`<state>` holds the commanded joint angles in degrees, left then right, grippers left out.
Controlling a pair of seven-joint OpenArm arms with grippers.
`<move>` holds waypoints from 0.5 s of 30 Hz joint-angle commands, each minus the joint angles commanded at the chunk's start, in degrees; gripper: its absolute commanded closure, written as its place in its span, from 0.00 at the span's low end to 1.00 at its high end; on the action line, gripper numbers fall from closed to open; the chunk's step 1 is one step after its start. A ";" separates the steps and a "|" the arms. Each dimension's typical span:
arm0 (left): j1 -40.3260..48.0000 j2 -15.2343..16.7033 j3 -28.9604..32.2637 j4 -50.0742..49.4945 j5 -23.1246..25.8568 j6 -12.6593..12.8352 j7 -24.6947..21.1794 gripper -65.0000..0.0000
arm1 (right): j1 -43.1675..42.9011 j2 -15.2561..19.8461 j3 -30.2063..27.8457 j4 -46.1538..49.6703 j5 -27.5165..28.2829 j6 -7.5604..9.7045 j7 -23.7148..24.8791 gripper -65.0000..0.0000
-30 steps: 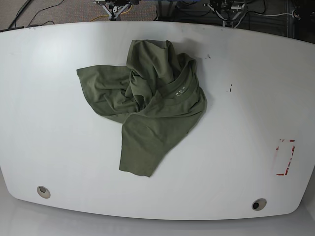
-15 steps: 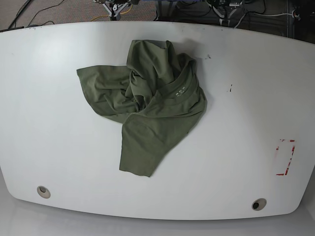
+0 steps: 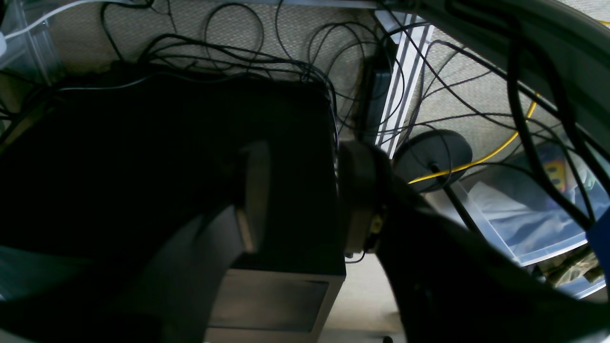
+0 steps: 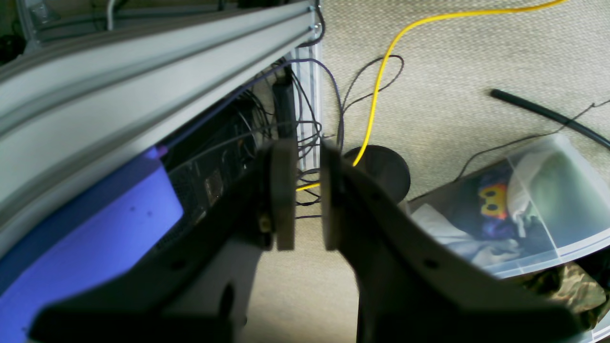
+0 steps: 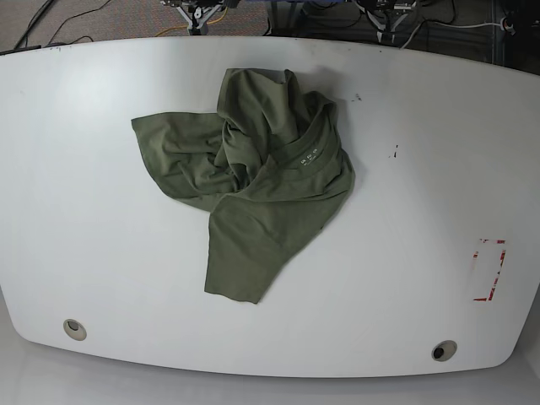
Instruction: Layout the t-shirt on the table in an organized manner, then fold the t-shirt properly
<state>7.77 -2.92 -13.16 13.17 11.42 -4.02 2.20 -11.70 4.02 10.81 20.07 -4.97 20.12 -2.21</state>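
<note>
The olive-green t-shirt [image 5: 253, 169] lies crumpled in a heap on the white table [image 5: 422, 126], left of centre, collar with pale print facing up and one flap reaching toward the near edge. Both grippers hang past the table's far edge over the floor, away from the shirt. My left gripper [image 3: 302, 162] is open with a wide gap and nothing in it. Only a narrow gap separates the fingers of my right gripper [image 4: 307, 152], which also holds nothing. In the base view only bits of the arms show at the top edge.
A red tape rectangle [image 5: 489, 270] marks the table's right side. Two grommet holes [image 5: 74, 329] [image 5: 444, 351] sit near the front edge. Below the grippers are cables, a black box [image 3: 167, 166], a yellow cable [image 4: 381, 71] and a clear plastic bin [image 4: 548, 205].
The t-shirt has not moved. The arm parts at the table's far edge have shifted slightly.
</note>
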 joint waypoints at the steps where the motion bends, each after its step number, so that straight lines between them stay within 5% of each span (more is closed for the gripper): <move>1: 0.30 0.12 0.00 0.67 0.31 -0.08 0.20 0.63 | -0.43 0.03 0.08 0.30 -0.03 -0.25 -0.20 0.87; 15: 0.45 0.42 -0.07 -1.26 -0.13 0.02 -0.92 0.66 | 0.40 -0.81 0.31 -0.51 0.44 0.24 0.41 0.86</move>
<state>8.22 -2.51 -13.23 11.91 11.30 -4.00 1.27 -11.30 3.21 11.12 19.56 -4.53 20.35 -1.80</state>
